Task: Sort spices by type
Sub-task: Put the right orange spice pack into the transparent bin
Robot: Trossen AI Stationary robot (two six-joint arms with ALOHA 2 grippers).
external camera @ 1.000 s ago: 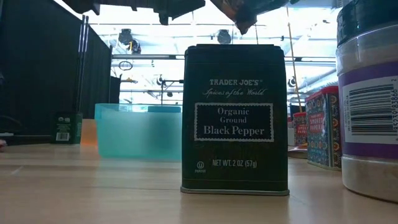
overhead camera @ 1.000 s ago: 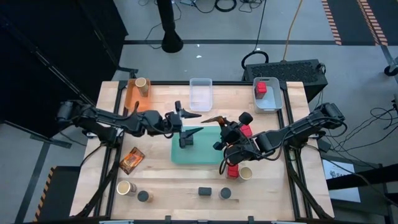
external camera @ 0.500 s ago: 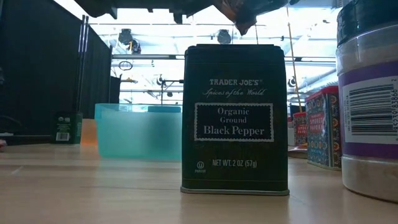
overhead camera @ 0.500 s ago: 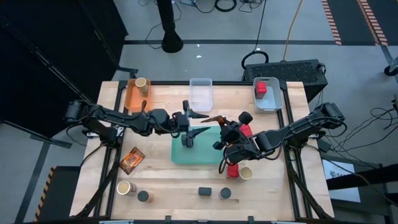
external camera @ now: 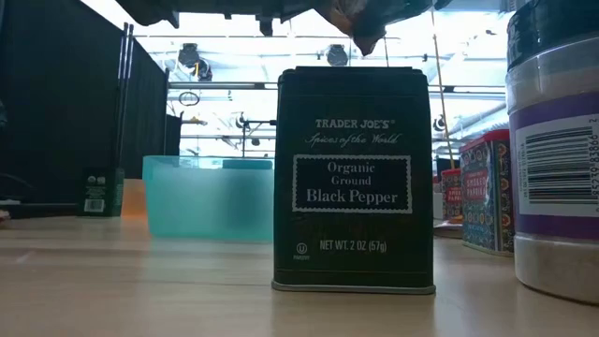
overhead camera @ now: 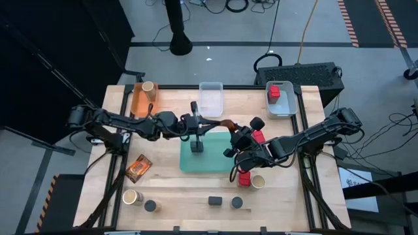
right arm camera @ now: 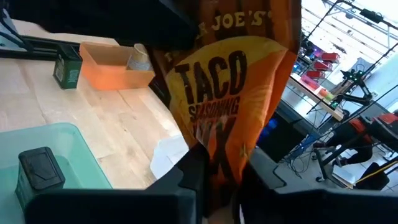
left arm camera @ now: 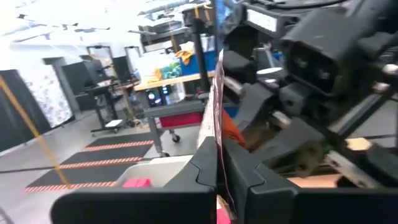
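An orange-red printed taco seasoning packet (overhead camera: pixel 226 123) hangs in the air over the far edge of the teal tray (overhead camera: pixel 219 160), between my two grippers. My left gripper (overhead camera: pixel 211 123) reaches in from the table's left and is shut on it. From the right, my right gripper (overhead camera: pixel 236 131) is opening its fingers around the packet's other end. A dark tin (overhead camera: pixel 197 147) stands on the tray. A second packet (overhead camera: pixel 138 168) lies flat at the near left. Jars, a dark block and red cubes stand along the near edge. My left gripper pinches the packet's edge (left arm camera: pixel 217 127) between its two fingers, coming in level from the table's left. The packet shows edge-on and upright between the fingers, lifted clear of the tray. My right gripper has the packet's end (right arm camera: pixel 219 155) between its two fingers, reaching in about level from the table's right. The printed face rises beyond the fingers, clear of the table.
An orange bin (overhead camera: pixel 140 101) with a tan jar (overhead camera: pixel 149 87), a clear bin (overhead camera: pixel 211 98) and a blue bin (overhead camera: pixel 282 101) holding a red cube (overhead camera: pixel 275 91) line the far edge. A black pepper tin (external camera: pixel 354 178) stands close in the low view.
My left gripper has moved toward the table's right, up to the packet, and its wide-open fingers have shut on the packet's edge. The packet has stayed in place in my right gripper.
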